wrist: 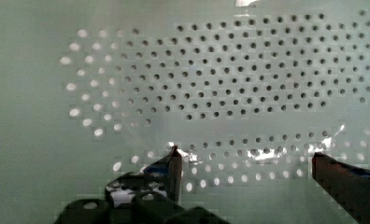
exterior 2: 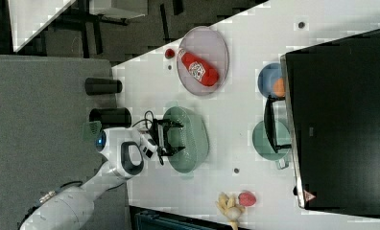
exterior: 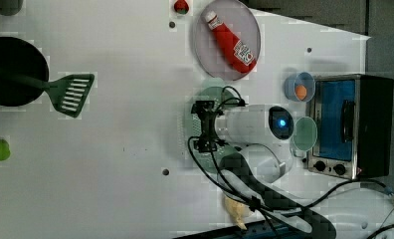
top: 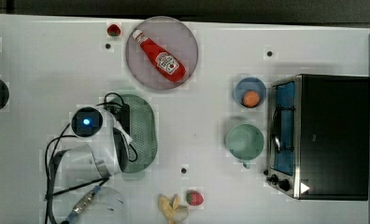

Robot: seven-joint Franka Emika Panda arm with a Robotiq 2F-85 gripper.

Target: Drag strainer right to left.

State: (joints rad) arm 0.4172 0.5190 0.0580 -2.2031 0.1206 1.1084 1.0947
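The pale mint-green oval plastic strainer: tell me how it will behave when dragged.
The pale mint-green oval plastic strainer probably slides easily, looking light on the smooth white table. Its wide, low bowl should resist tipping, though a push off-centre may make it turn.

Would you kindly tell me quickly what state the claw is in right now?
Claw: open, fingers spread wide inside the pale mint-green perforated plastic strainer, clamped on nothing.
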